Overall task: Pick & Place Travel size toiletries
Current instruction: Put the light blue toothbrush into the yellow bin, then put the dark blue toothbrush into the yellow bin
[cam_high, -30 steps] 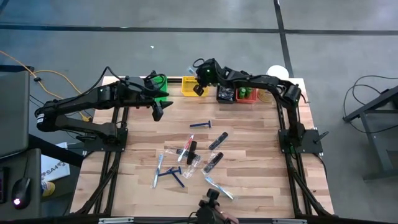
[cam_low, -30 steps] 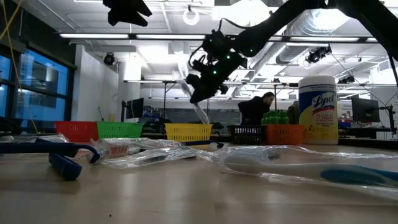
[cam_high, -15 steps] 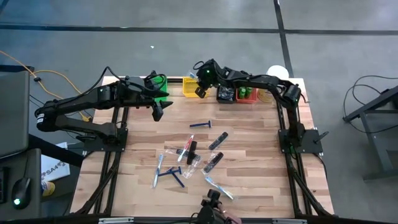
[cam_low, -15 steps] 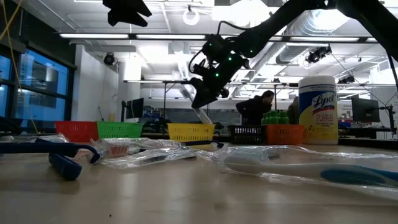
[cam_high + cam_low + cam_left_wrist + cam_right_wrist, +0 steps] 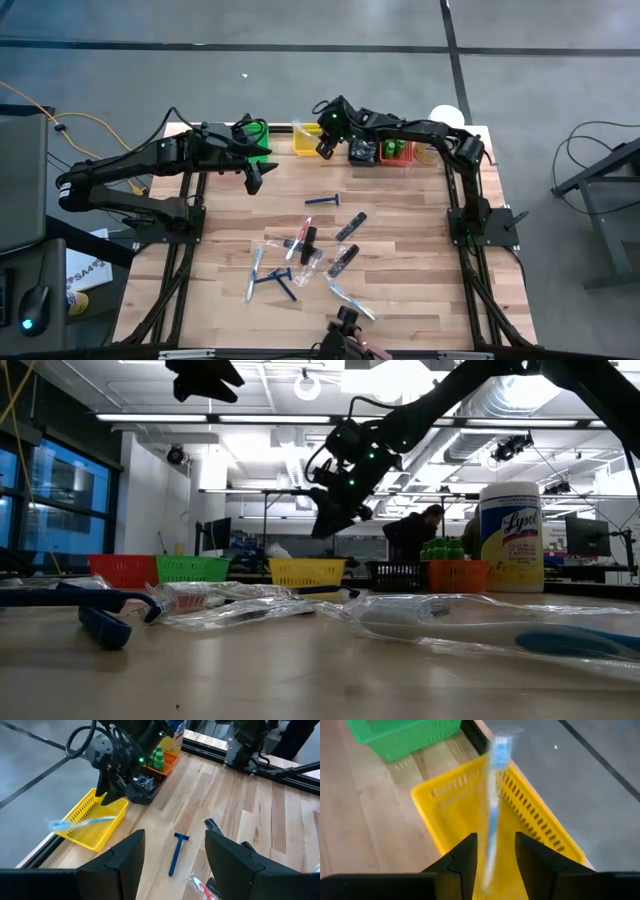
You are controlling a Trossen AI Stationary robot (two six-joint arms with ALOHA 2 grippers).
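Toothbrush (image 5: 492,800) smeared to blue-white streak in right wrist view, lower end lost between right gripper's (image 5: 494,851) fingers; contact with fingers unreadable. In left wrist view, same brush just blurred blue smudge above yellow bin (image 5: 95,827). In low view, bin's inside hidden behind its front wall. Left gripper (image 5: 203,378) cut off by low view's top edge. Black bin (image 5: 362,152) contents too small to name from above. Clear-wrapped pieces (image 5: 480,628) near low camera blurred, cut at frame's right edge.
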